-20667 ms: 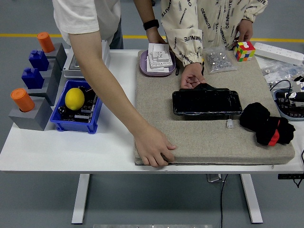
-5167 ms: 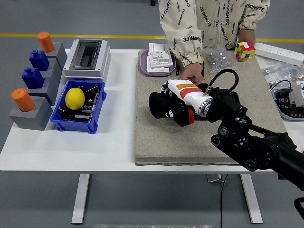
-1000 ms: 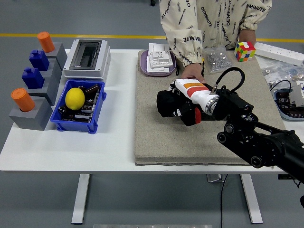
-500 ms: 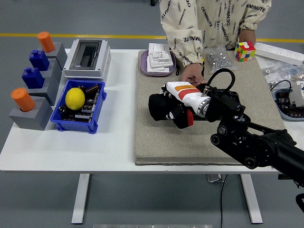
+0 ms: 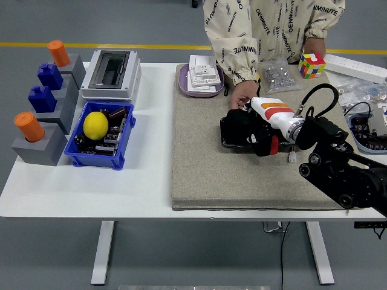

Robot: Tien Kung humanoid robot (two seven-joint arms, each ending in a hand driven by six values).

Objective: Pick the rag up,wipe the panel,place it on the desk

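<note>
Over the black panel (image 5: 228, 132) your right hand (image 5: 257, 134) grips what looks like the dark rag (image 5: 245, 128), mid-wipe; next, set it on the bench (image 5: 145, 181).

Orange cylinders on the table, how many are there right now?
2. One orange cylinder stands on the gray block at the far left corner; the other stands on the gray block nearer the front, left of the blue bin. None looks hidden.
</note>
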